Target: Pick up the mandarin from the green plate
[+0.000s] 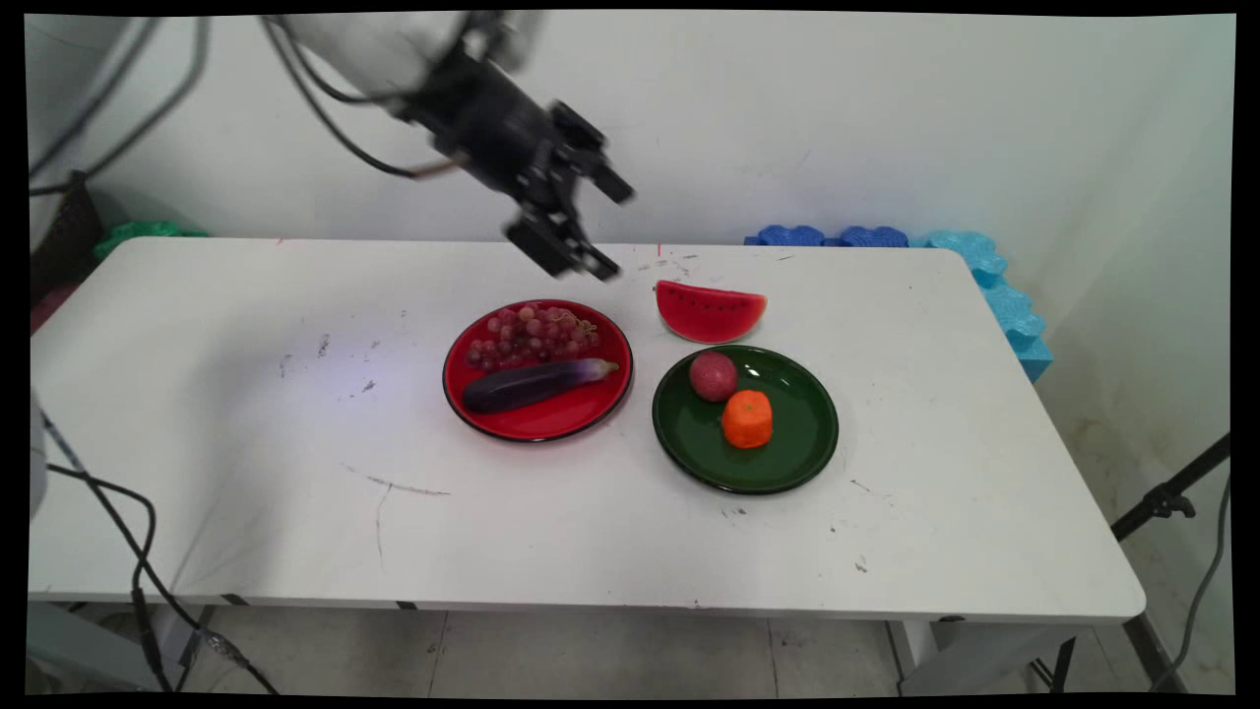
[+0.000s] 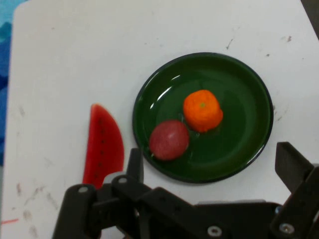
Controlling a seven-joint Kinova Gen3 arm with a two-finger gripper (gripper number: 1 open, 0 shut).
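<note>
Overhead, the arm reaches in from the upper left of the main view, its white link blurred and cut off by the top edge, with black cables trailing down from it. The gripper hangs above the table's far side, tilted down and to the right, its two fingers spread wide apart with nothing between them. In the hand view the gripper shows one finger at lower left and the other at lower right, and both are clear of every object.

Going from left to right across the table, the red plate carries a bunch of grapes at its far side and a dark eggplant lying across its middle. Just beside it to the right sits the green plate, holding a reddish round fruit and an orange fruit that stand close together. The watermelon slice lies on the bare table just behind the green plate, nearest the gripper.

From the hand camera, the watermelon slice is partly covered at its lower end by the black linkage, and the green plate shows whole. Blue foam pieces line the table's far right corner.
</note>
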